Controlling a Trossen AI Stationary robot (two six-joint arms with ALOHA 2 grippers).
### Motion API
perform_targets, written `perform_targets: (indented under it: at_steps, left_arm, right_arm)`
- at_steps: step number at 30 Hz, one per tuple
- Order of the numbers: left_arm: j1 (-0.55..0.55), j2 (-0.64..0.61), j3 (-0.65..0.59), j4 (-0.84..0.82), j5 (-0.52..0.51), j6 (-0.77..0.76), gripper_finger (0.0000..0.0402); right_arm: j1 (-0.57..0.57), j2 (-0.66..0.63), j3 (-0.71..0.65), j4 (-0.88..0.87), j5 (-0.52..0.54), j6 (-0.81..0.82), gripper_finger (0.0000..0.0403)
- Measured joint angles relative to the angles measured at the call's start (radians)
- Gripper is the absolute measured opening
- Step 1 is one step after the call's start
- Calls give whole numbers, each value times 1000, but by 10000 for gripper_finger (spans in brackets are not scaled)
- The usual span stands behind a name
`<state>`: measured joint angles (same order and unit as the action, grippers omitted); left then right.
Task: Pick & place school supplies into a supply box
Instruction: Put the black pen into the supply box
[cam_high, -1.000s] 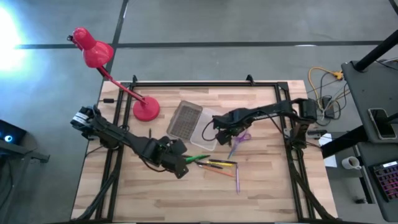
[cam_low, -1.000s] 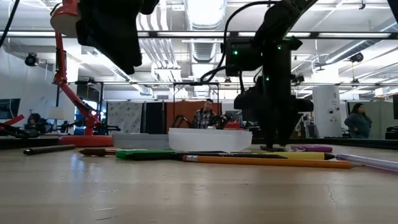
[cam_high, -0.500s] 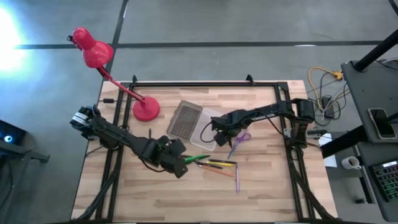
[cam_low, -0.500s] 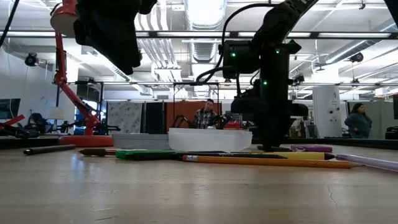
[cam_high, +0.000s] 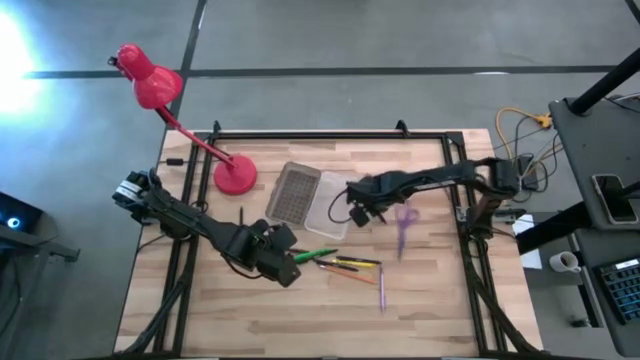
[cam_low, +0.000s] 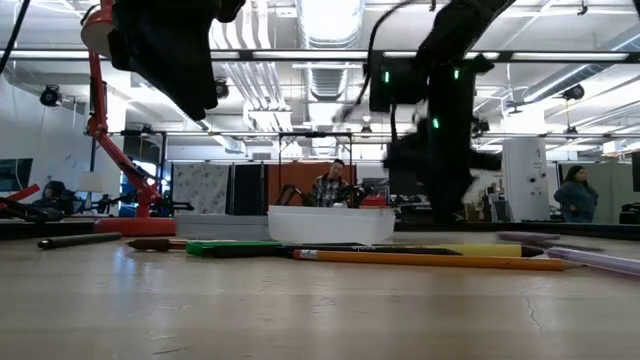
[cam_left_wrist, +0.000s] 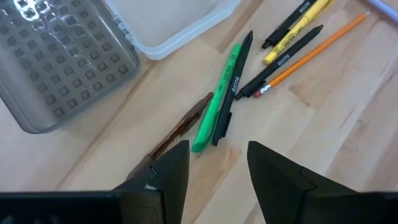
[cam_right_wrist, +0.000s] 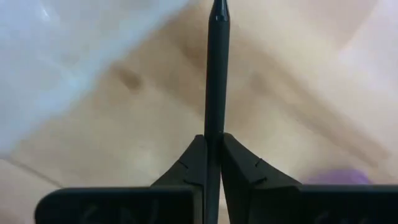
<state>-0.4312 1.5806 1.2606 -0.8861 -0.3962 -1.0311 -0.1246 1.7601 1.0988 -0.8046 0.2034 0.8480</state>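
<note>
While the left pincer (cam_left_wrist: 214, 171) hangs with its fingers partly open just above the loose pens, the right pincer (cam_right_wrist: 212, 163) is clamped tight on a thin dark pen (cam_right_wrist: 217, 81) that pokes straight out ahead of its fingertips. Seen from above, that right pincer (cam_high: 358, 203) sits over the wooden surface (cam_high: 430, 290) right beside the clear half of the open pencil case (cam_high: 333, 200), whose grey ribbed half (cam_high: 297, 192) lies on the far side from it. The purple scissors (cam_high: 404, 222) lie flat on the surface just past the right pincer, away from the case. Ahead of the left pincer lie a green marker (cam_left_wrist: 219, 96), a brown pencil (cam_left_wrist: 181, 126), an orange pencil (cam_left_wrist: 314, 48) and a yellow pen (cam_left_wrist: 296, 29), bunched together near the case. A red desk lamp (cam_high: 185, 125) stands beyond the case at the surface's far corner.
</note>
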Motion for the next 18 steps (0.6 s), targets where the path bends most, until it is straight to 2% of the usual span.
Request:
perform_targets:
  at_steps: [3,18]
  left_arm:
    - [-1,0,0,-1,-6,0,147]
    - [-1,0,-7,2,-7,0,147]
  right_arm:
    - [-6,-54,-7,-9,13,5,14]
    - [-19,-70,-24,-4,1,43,13]
